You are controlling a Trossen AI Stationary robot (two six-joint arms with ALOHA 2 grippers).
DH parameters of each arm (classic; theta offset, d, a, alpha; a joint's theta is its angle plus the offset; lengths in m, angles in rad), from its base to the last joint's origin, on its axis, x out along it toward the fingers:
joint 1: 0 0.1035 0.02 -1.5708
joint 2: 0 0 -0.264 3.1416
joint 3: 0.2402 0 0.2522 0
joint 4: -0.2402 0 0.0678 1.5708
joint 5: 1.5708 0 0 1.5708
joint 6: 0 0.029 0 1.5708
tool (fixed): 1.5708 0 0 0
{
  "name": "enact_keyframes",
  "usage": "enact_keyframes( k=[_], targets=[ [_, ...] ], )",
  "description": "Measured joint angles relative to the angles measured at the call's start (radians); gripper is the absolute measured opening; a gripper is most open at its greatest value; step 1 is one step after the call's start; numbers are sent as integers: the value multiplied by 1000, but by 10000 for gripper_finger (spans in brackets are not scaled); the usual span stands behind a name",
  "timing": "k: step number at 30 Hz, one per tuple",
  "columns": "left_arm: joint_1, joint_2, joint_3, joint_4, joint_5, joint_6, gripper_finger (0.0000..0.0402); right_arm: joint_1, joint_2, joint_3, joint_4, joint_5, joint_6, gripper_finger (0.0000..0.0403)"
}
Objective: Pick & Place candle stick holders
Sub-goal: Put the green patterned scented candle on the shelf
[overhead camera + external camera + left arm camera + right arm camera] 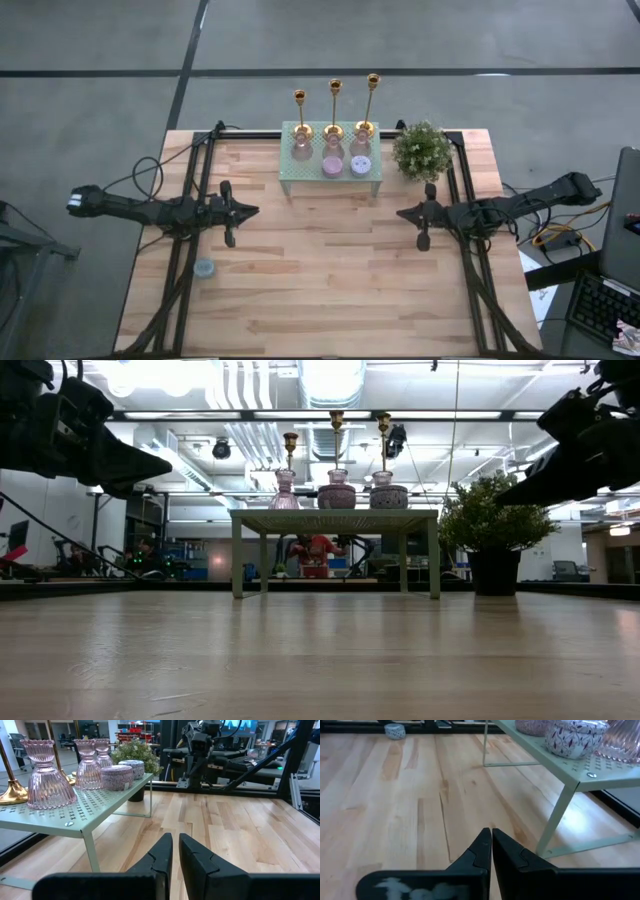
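Observation:
Three gold candle stick holders point(300, 115) point(334, 108) point(371, 100) stand upright in a row, their round bases on the far edge of a pale green metal stand point(305, 174). In the low view they rise above it point(337, 435). Two bases show in the left wrist view. My left gripper point(252, 211) hovers shut over the table left of the stand, pointing toward the table's middle. My right gripper point(402, 213) hovers shut to the right of the stand, facing the left one. Nothing is between either pair of fingers point(176, 851) point(491, 842).
Pink ribbed glass vases point(47, 775) and patterned round tins point(117, 776) also sit on the stand. A potted plant point(421, 150) stands at its right. A small blue-grey round thing point(204, 267) lies near the table's left side. Bare wood stretches between the arms and toward the near edge.

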Motion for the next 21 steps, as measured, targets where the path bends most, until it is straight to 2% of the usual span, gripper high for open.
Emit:
enact_keyframes(
  k=[7, 21],
  targets=[
    [0, 0, 0, 0, 0, 0, 37, 0, 2, 0, 0, -1, -94, 8],
    [0, 0, 0, 0, 0, 0, 37, 0, 2, -2, 0, -3, -97, 8]
  ],
)
